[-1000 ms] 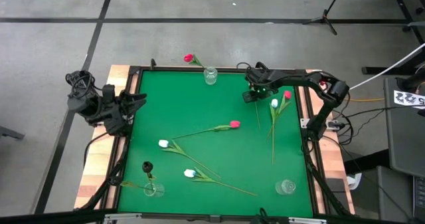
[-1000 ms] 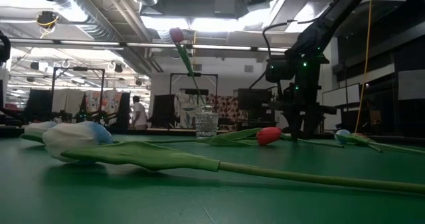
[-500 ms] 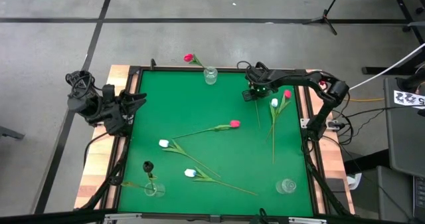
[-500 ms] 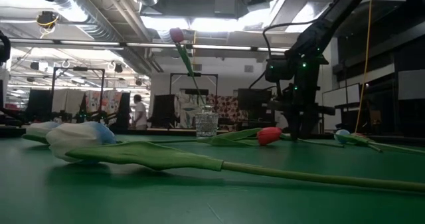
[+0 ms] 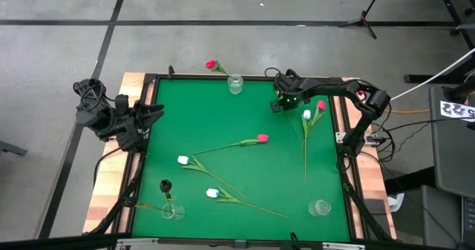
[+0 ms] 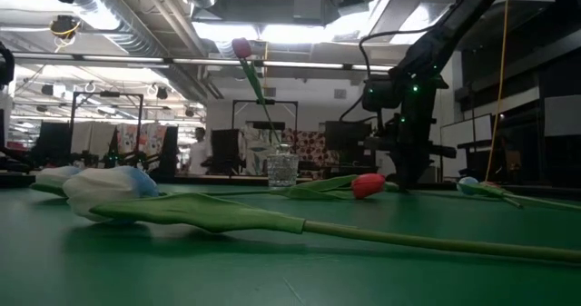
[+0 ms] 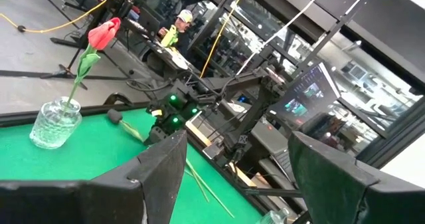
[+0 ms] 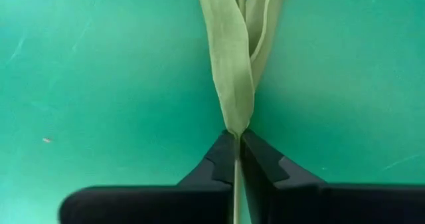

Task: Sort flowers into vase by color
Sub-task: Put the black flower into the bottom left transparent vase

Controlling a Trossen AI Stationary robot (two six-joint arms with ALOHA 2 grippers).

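Observation:
My right gripper (image 5: 285,107) stands at the far right of the green table (image 5: 223,116), pointing steeply down and shut on the stem of a dark-headed flower (image 7: 114,116) that lies on the mat. Its leaves (image 8: 239,58) spread out ahead of the fingers. Loose flowers lie flat on the table: a white one (image 5: 306,115) and a red one (image 5: 320,105) beside that gripper, a red one (image 5: 262,139) mid-table, and two white ones (image 5: 182,160) (image 5: 212,193) nearer. My left gripper (image 7: 232,177) waits open at the table's left edge. My right gripper pinches the thin stem (image 8: 236,136) between its two fingertips (image 8: 222,159), right where the leaves branch off. The fingers come from above, slanting steeply down, one on each side of the stem. The flower lies flat on the table.
A glass vase (image 5: 235,84) at the far edge holds a red tulip (image 5: 211,64). A vase (image 5: 171,211) at the near left holds a dark tulip (image 5: 164,185). Another glass vase (image 5: 320,208) stands at the near right. Open mat lies left of centre.
My right gripper has stayed in place and shut its fingers on the stem; the flower still lies on the table.

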